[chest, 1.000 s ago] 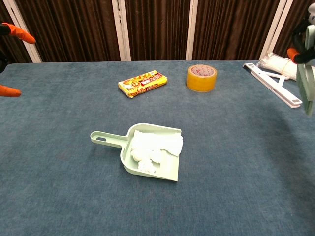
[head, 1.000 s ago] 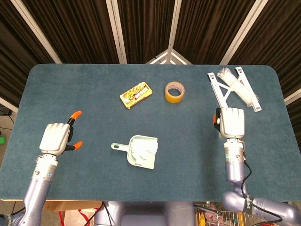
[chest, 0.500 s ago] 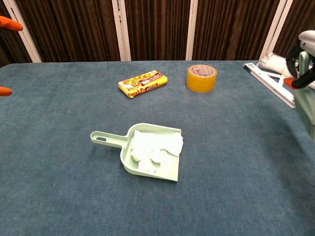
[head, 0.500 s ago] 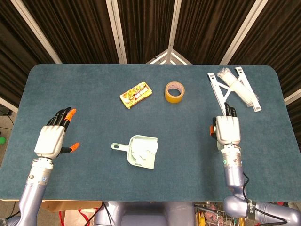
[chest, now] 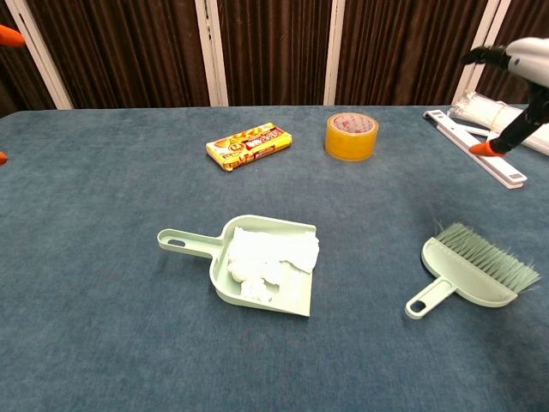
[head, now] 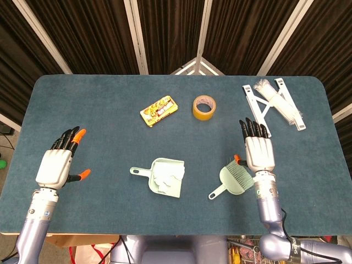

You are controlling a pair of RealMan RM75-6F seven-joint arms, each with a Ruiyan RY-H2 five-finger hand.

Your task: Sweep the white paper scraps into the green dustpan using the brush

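The green dustpan point(head: 169, 186) point(chest: 291, 297) lies in the middle of the table with the white paper scraps point(head: 164, 177) point(chest: 266, 256) piled inside it. The green brush point(head: 232, 179) point(chest: 470, 269) lies flat on the table to the right of the dustpan, handle pointing toward the front. My right hand point(head: 257, 149) point(chest: 513, 69) hovers just beside and above the brush, fingers spread and holding nothing. My left hand point(head: 59, 160) is at the far left, also spread and holding nothing; only orange fingertips point(chest: 9, 34) show in the chest view.
A yellow snack box point(head: 159, 110) point(chest: 248, 144) and a roll of tape point(head: 204, 106) point(chest: 351, 136) sit toward the back. A white folding rack point(head: 273, 102) point(chest: 485, 137) with a plastic bag lies at the back right.
My right hand let go of the brush, which now lies on the table, and its fingers spread. The left hand opened out and drew slightly back.
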